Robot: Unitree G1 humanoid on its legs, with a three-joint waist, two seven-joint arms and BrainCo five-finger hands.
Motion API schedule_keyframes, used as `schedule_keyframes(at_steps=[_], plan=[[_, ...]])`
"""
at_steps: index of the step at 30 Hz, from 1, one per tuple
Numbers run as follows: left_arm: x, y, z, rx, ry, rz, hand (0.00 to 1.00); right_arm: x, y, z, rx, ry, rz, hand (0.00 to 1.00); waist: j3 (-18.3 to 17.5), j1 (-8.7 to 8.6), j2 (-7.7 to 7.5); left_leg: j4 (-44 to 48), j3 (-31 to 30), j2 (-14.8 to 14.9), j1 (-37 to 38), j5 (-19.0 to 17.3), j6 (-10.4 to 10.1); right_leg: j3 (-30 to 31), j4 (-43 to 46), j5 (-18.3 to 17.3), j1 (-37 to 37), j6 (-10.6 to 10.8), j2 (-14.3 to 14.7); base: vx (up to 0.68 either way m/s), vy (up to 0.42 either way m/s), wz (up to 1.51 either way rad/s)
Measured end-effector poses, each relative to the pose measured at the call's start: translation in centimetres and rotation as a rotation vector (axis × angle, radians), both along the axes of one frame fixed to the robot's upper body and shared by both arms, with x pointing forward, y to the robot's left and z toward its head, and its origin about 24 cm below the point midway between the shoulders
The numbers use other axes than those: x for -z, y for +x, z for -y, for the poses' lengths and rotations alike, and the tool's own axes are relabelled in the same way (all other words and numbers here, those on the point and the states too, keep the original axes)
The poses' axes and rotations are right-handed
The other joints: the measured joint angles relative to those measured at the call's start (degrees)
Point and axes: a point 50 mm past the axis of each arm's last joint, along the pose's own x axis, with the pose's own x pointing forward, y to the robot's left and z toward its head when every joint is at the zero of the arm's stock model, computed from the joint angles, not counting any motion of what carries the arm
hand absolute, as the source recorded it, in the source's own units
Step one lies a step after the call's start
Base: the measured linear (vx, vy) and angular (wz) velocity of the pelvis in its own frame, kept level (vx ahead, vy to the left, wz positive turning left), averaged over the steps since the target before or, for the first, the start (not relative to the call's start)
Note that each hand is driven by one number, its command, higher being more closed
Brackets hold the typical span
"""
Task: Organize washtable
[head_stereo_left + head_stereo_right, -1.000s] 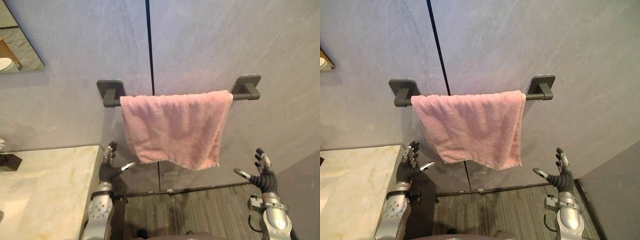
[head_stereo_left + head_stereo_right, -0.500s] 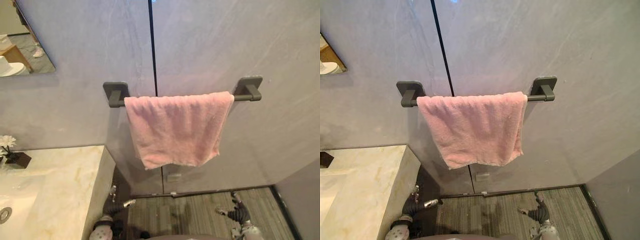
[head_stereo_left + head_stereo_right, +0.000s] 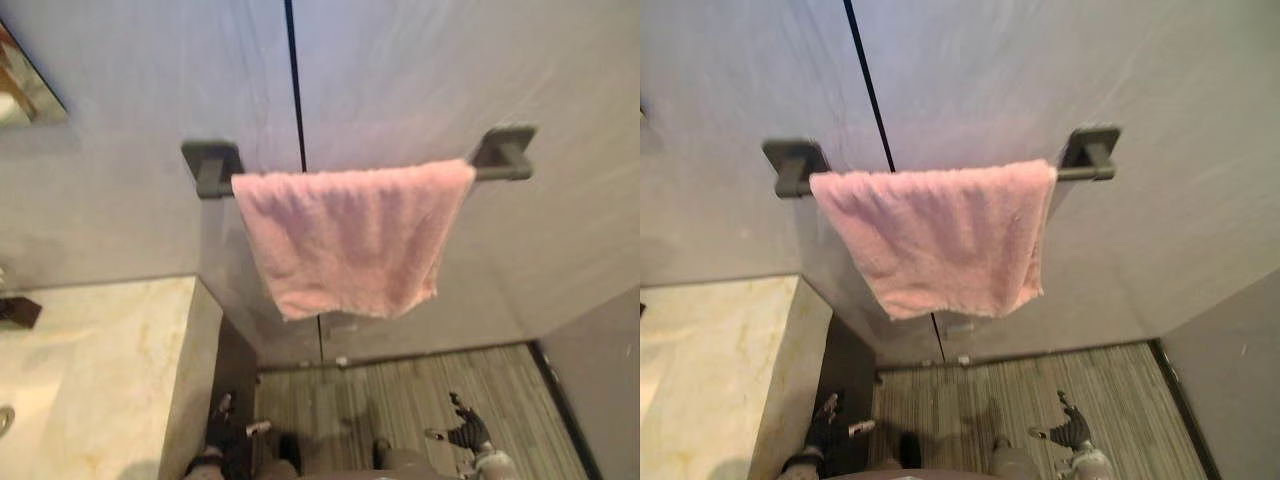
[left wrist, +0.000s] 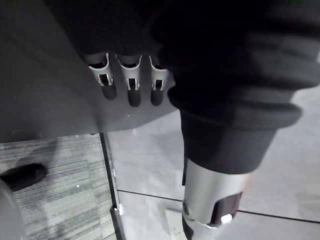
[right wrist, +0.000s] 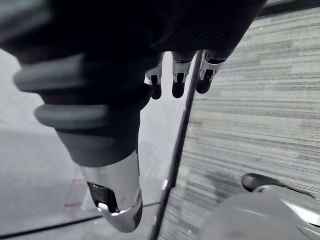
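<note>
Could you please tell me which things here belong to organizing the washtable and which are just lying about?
Belonging to the job: pink towel, draped over the towel rail; marble washtable.
Just about: mirror corner; striped floor.

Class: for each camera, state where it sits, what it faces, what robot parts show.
Left eye view: on head, facing pink towel on bar; left robot hand, right robot hand low.
Right eye view: beside it, same scene.
Left wrist view: along left robot hand, toward floor.
Right wrist view: along right robot hand, toward floor.
Shared: eyes, towel; wrists, floor.
</note>
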Motion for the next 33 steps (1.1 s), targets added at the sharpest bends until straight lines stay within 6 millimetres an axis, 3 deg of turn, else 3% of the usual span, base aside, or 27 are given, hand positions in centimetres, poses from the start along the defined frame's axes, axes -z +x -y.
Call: schedule_keyframes(at_steps=[1,3,6,7,9,10,11,12,13,14,16,17,20,21,23,24,25,27,33], plan=[[-0.2,0.3,-0.1,0.002,0.003,0.012,0.00,0.0,0.1,-0.2,-0.004,0.002,0.002,0.00,0.1,-0.25,0.06,0.6,-0.9,0.2,-1.0,-0.1,0.0,1.5,4.0,-1.6,-1.0,1.1,0.5,0.00,-0.010,0.88],[-1.0,1.4,-0.1,0.008,0.008,0.062,0.00,0.2,-0.4,-1.1,-0.011,0.026,-0.004,0.00,-0.2,0.12,-0.46,4.8,-5.2,-0.1,-4.6,0.1,-0.1,5.7,20.8,-7.2,-1.5,2.3,0.3,0.06,-0.121,1.12],[-1.4,1.7,-0.3,-0.014,0.022,0.087,0.00,-0.5,0.7,-1.7,-0.007,0.056,0.052,0.00,-1.0,1.98,-2.07,9.3,-7.6,-0.5,-10.7,0.7,-1.1,11.0,22.2,-9.8,1.2,3.0,0.0,-0.09,-0.280,0.71],[-1.4,1.7,-0.3,-0.028,0.018,0.090,0.00,-1.1,1.7,-1.7,-0.003,0.059,0.093,0.00,-1.1,2.68,-2.59,10.0,-8.2,-0.4,-13.2,2.3,-2.0,11.9,17.6,-13.6,3.0,0.3,1.4,-0.26,-0.349,0.64],[-1.2,1.6,0.5,-0.040,-0.006,0.089,0.00,-1.6,2.5,-1.5,0.022,0.058,0.134,0.00,-0.3,3.64,-1.27,8.0,-10.0,1.1,-13.9,5.2,-3.6,9.8,12.9,-17.4,5.3,-2.4,3.1,-0.34,-0.369,0.67],[-1.0,1.5,1.3,-0.041,-0.027,0.086,0.00,-1.7,2.6,-1.4,0.029,0.061,0.144,0.00,0.1,3.57,0.11,6.7,-11.6,2.1,-14.3,7.5,-3.6,7.4,11.3,-18.6,6.3,-4.4,5.0,-0.34,-0.299,0.93],[-0.9,1.5,2.1,-0.033,-0.050,0.085,0.00,-1.7,2.6,-1.1,0.032,0.058,0.147,0.00,0.9,3.25,1.95,4.4,-12.0,3.5,-14.0,10.5,-3.1,5.1,11.3,-18.3,6.6,-5.4,6.9,-0.38,-0.246,1.18],[-0.8,1.5,2.7,-0.030,-0.068,0.085,0.00,-1.6,2.4,-0.9,0.035,0.052,0.139,0.00,2.0,2.96,3.18,1.0,-10.2,5.5,-12.5,8.5,-0.9,2.0,12.0,-17.6,7.1,-6.8,8.7,-0.52,-0.318,1.53],[-0.9,1.9,3.0,-0.025,-0.073,0.093,0.00,-1.4,2.2,-0.6,0.056,0.045,0.128,0.00,3.4,3.00,1.19,2.6,-3.4,6.5,-12.6,1.1,0.2,-2.0,11.7,-16.4,7.3,-9.5,7.8,-0.56,-0.305,1.49],[-0.8,1.6,3.1,-0.013,-0.074,0.083,0.00,-1.2,1.9,-0.3,0.085,0.039,0.118,0.00,3.8,3.10,0.52,9.6,-2.4,5.7,-13.6,1.1,0.1,-4.6,11.1,-15.6,6.8,-10.8,6.5,-0.46,-0.255,1.27],[-0.5,0.9,3.2,-0.016,-0.075,0.060,0.00,-1.1,1.5,0.7,0.116,0.020,0.103,0.00,3.4,2.69,0.35,19.9,-1.1,4.5,-13.3,-0.1,0.4,-6.8,9.2,-13.2,6.0,-10.9,5.4,-0.32,-0.118,0.68],[-0.4,0.7,3.0,-0.019,-0.071,0.049,0.00,-0.8,1.0,1.1,0.125,0.012,0.078,0.00,2.9,2.54,1.21,24.9,0.6,4.8,-10.7,-3.5,0.1,-8.1,6.4,-10.8,6.0,-10.9,5.3,-0.25,-0.048,0.53],[-0.2,0.4,2.5,-0.023,-0.061,0.035,0.00,-0.2,0.3,1.6,0.132,0.003,0.031,0.00,1.4,1.05,2.71,24.3,5.5,6.7,-1.7,-9.6,-0.8,-11.3,0.5,-6.0,6.3,-10.7,5.2,-0.17,0.038,0.68],[-0.1,0.7,2.5,-0.019,-0.060,0.030,0.00,-0.3,0.7,1.5,0.134,0.006,0.036,0.00,0.8,-0.24,3.30,17.2,8.1,6.9,3.9,-9.6,-0.9,-13.2,-1.9,-4.1,6.1,-10.4,5.0,-0.12,0.084,0.89],[0.0,1.2,2.6,-0.012,-0.060,0.032,0.00,-0.2,0.6,1.6,0.166,0.014,0.038,0.00,-0.4,-1.77,4.81,1.3,8.2,6.1,11.4,-5.3,-5.4,-15.9,-5.4,-1.8,6.0,-9.7,5.7,-0.17,0.128,0.90],[0.0,1.5,2.5,-0.008,-0.054,0.032,0.00,-0.3,0.9,1.6,0.181,0.022,0.049,0.00,-0.8,-1.87,5.23,-4.6,7.7,6.0,12.8,-4.3,-5.7,-17.0,-7.6,-0.1,6.1,-9.2,6.6,-0.18,0.144,0.64],[0.0,1.6,2.2,-0.008,-0.046,0.028,0.00,-0.3,1.0,1.5,0.189,0.033,0.051,0.00,-1.0,-1.46,4.98,-5.6,7.6,6.1,13.1,-4.3,-5.7,-17.2,-8.6,0.9,6.4,-9.1,6.9,-0.16,0.137,0.27],[0.2,0.7,1.0,-0.012,-0.011,-0.001,0.00,0.2,0.8,0.7,0.211,0.068,0.037,0.00,-2.1,-0.38,2.83,-5.1,7.6,5.2,13.2,-3.9,-5.4,-17.2,-12.4,4.0,8.4,-8.4,6.5,-0.14,0.101,0.00],[1.6,-2.2,-0.3,-0.086,-0.001,-0.104,0.00,0.6,-0.1,0.5,0.209,0.069,0.006,0.00,-3.8,-0.08,2.74,-4.8,6.5,2.8,12.7,-3.3,-3.4,-17.4,-15.7,7.3,10.4,-6.5,4.1,-0.16,0.108,0.08]])
